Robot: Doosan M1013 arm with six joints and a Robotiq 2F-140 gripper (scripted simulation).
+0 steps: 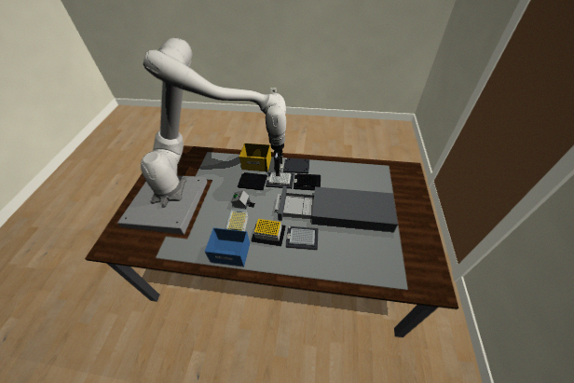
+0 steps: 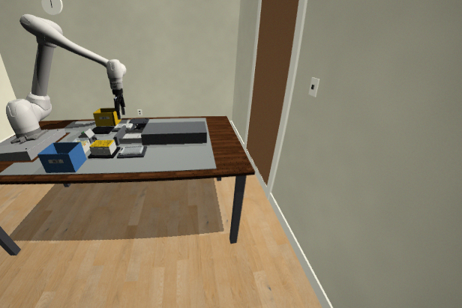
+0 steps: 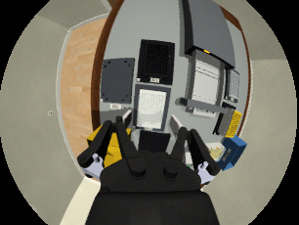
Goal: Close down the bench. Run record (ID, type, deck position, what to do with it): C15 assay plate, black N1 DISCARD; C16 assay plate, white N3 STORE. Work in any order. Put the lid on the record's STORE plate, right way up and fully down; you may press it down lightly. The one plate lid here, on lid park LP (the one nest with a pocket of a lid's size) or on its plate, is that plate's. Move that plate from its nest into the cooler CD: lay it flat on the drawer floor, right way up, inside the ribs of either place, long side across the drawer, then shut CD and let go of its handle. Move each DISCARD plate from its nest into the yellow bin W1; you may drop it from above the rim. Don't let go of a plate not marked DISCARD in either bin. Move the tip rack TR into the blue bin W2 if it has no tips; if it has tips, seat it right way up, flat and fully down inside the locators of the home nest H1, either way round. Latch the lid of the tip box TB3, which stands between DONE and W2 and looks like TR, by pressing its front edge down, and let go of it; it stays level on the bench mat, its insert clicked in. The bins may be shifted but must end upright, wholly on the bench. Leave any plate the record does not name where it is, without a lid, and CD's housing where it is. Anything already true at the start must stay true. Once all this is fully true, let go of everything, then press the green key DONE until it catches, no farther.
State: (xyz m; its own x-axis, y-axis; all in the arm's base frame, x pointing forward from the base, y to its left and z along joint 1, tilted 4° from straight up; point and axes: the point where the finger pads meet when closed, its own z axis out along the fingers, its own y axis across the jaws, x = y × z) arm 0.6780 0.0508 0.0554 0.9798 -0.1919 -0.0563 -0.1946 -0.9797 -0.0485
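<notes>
My gripper (image 1: 278, 170) is open and empty. It hangs a little above the white plate (image 1: 280, 180), which sits in the middle nest of the back row. In the wrist view my gripper (image 3: 150, 117) shows the white plate (image 3: 152, 108) just ahead of the fingers. A black plate (image 1: 252, 181) lies in the nest to its left, next to the yellow bin (image 1: 255, 157). Another black plate (image 1: 307, 181) lies to its right. The lid (image 1: 296, 165) rests on the white plate. The cooler drawer (image 1: 296, 205) stands pulled out of its housing (image 1: 354, 208).
The green key (image 1: 240, 198) is on a small wedge left of the drawer. The tip box (image 1: 237, 220) stands behind the blue bin (image 1: 228, 246). A rack with yellow tips (image 1: 268, 229) and a clear plate (image 1: 302, 237) sit at the front.
</notes>
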